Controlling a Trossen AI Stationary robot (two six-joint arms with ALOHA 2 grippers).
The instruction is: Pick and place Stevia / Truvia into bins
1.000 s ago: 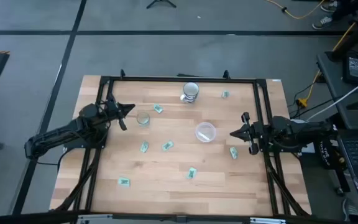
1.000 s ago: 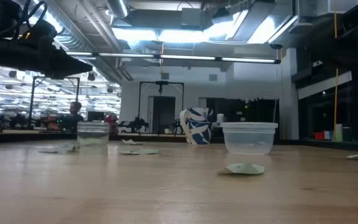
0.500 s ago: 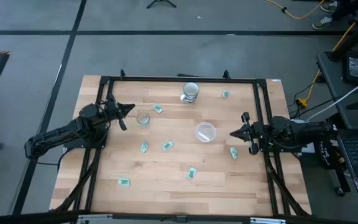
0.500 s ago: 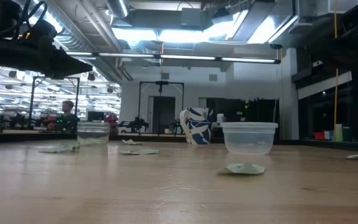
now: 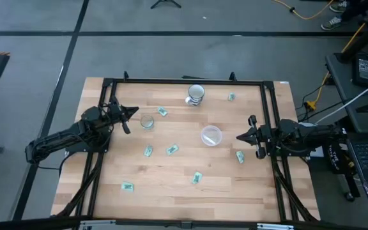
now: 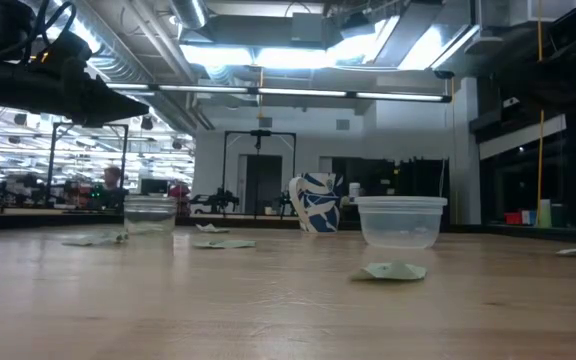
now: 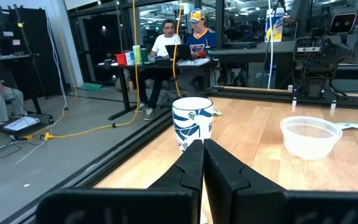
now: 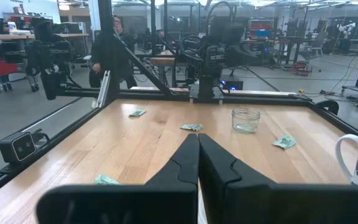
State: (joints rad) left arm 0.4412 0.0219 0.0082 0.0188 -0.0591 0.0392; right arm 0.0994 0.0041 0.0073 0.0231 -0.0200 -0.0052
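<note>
Wooden table [image 5: 171,185] carried the scattered light green sweetener packets: one lay near the front left [image 5: 128,187]; one near the front middle [image 5: 197,178]; two sat side by side at mid-table [image 5: 148,151] [image 5: 172,149]; one lay just behind the smaller clear cup [image 5: 163,112]; one rested close to the right gripper [image 5: 239,157]; one lay at the far right edge [image 5: 231,97]; no packet could be seen inside either cup. Toward the left stood the smaller clear cup [image 5: 147,122], and the wider clear cup [image 5: 211,136] stood right of centre, well apart from it; a white mug with blue pattern [image 5: 196,94] stood at the far edge. Just left of the smaller cup was the left gripper [image 5: 131,113], its fingers pressed together and holding nothing; the right gripper [image 5: 240,137] sat right of the wider cup, fingers likewise closed and empty. Both arms were raised off the tabletop.
</note>
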